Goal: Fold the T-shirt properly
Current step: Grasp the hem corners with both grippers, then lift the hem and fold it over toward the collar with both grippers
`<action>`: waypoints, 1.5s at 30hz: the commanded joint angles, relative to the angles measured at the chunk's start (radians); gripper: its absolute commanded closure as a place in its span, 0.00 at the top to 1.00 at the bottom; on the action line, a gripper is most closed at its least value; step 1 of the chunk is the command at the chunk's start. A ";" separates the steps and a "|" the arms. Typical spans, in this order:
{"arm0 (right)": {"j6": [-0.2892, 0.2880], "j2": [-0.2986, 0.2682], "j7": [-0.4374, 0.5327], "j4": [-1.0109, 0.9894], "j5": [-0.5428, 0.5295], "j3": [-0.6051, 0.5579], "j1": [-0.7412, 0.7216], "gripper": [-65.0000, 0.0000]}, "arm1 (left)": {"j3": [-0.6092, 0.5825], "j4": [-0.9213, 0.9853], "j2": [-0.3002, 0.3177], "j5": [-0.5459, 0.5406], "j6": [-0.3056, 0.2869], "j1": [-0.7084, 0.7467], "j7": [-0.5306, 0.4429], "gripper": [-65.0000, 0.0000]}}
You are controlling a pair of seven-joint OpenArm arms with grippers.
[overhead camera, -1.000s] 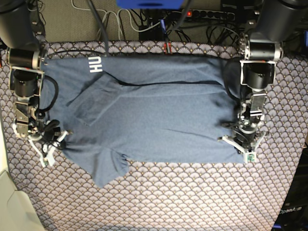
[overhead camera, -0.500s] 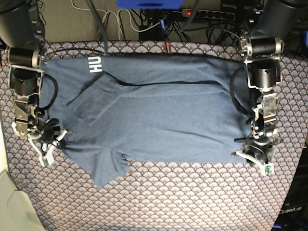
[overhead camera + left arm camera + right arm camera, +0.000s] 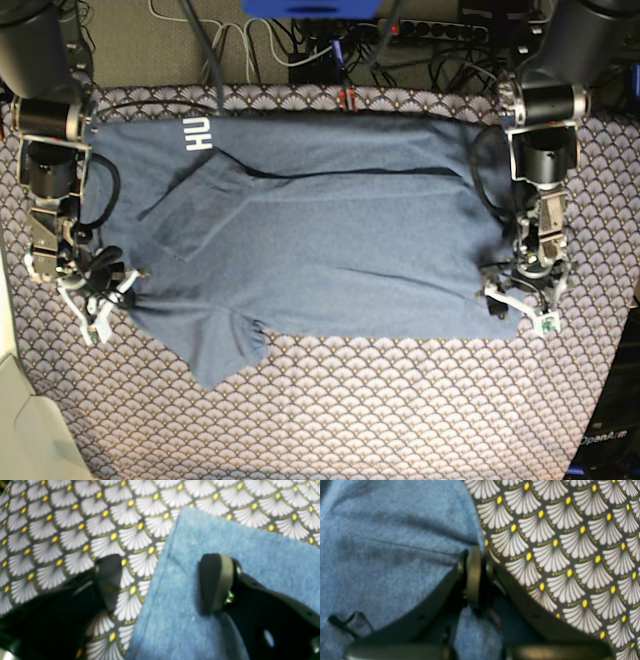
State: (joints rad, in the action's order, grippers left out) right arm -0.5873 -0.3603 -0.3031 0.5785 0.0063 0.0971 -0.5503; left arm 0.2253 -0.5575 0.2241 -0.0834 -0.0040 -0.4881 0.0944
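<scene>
1. The left gripper stands with its jaws wide apart and nothing between them: one finger is over the patterned covering, the other over the corner of the T-shirt, whose edge runs between the two.
2. The right gripper has its jaws pressed together, pinching the edge of the T-shirt where the cloth meets the covering; a seam line runs across the fabric just beside the jaws.
3. In the base view, the left gripper sits at the lower corner of the garment on that view's right, and the right gripper at its edge on that view's left.
4. White block letters "HU" can be read, turned sideways, near the far corner of the shirt.
5. The T-shirt is slate-blue and heathered, lying flat and spread across the surface, with one sleeve folded over onto the body and another sticking out at the near edge.
6. The surface is covered with a grey fan-patterned covering with yellow dots; "OpenArm" is printed on a dark part at the lower edge.
</scene>
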 commanded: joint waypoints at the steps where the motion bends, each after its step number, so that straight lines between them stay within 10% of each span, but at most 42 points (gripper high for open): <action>1: -0.006 -0.013 -0.028 0.007 0.016 0.000 -0.014 0.00 | 0.001 0.000 0.011 0.003 -0.003 -0.028 -0.035 0.74; 15: -0.006 -0.013 -0.028 0.008 0.016 0.000 -0.015 0.00 | -0.008 0.080 0.013 -0.131 -0.129 -0.047 -0.066 0.73; 33: -0.006 -0.013 -0.028 0.008 0.016 0.000 -0.015 0.00 | -0.008 0.072 0.013 -0.135 -0.129 -0.047 -0.064 0.00; 45: -0.009 -0.015 -0.037 0.217 0.016 0.006 0.083 0.00 | 0.001 -0.353 0.005 -0.146 -0.129 0.067 0.173 0.01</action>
State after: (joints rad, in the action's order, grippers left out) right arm -0.5911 -0.3584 -0.3542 0.7853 0.0280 0.0982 -0.4347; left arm 0.2234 -0.9028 0.2188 -0.2234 -0.1284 -0.3981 0.2855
